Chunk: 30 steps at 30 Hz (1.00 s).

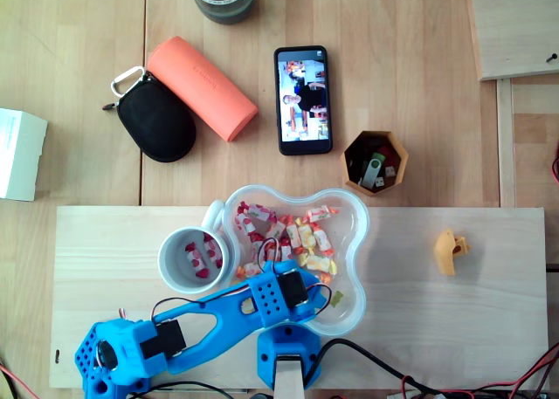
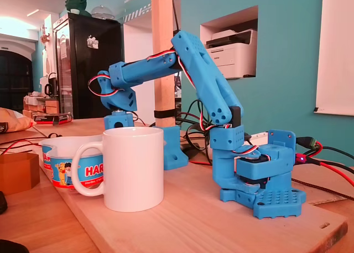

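Gripper (image 1: 285, 277): blue, hanging nose-down over the 6 o'clock part of the bowl in the overhead view. Its own wrist and motor cover the fingers, and in the fixed view the tips drop behind the mug, so I cannot tell whether it is released or clenched.
Candies (image 1: 306, 237): wrapped sweets in red, white, yellow and orange, heaped in the bowl, under the gripper and at its 12 o'clock.
Bowl (image 1: 354, 220): clear, lobed plastic, at the board's 12 o'clock edge with its rim reaching just past it. In the fixed view it shows a printed band on its side and stands partly behind the mug.
Mug (image 1: 170, 261): white, upright, at 9 o'clock of the bowl, its handle just beside the bowl's rim. A few red-and-white sweets lie inside.
Board (image 1: 437, 329): pale wood, bearing bowl, mug and arm base.
Yellow piece (image 1: 451, 251): small, on the board at 3 o'clock of the bowl, well apart.
Wooden cup (image 1: 348, 165): six-sided, off the board at 1 o'clock, near the bowl, holding USB sticks.
Phone (image 1: 304, 99): flat on the table at 12 o'clock, screen lit.
Orange case (image 1: 203, 86): roll-shaped, at 11 o'clock, lying slantwise.
Black pouch (image 1: 155, 127): with a carabiner, at 10 o'clock, touching the orange case.
White box (image 1: 17, 153): at the picture's 9 o'clock edge, well apart.
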Tool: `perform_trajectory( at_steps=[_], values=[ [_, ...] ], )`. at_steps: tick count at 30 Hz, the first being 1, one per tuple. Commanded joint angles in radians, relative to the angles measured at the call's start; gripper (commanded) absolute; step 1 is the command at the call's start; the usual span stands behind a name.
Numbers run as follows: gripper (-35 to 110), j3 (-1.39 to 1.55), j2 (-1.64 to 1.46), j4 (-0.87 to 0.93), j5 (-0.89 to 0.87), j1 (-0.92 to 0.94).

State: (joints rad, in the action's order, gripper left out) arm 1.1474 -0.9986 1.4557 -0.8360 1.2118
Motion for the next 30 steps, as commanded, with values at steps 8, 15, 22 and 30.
perform_trajectory(
  at_steps=[8,15,22,30],
  values=[
    [44,-0.06,-0.066,0.092,0.026,0.014],
    [44,-0.19,-0.16,0.233,0.04,0.029],
    [44,-0.213,-0.13,0.249,0.032,0.028],
    [36,-0.216,-0.103,0.247,0.021,0.025]
  ],
)
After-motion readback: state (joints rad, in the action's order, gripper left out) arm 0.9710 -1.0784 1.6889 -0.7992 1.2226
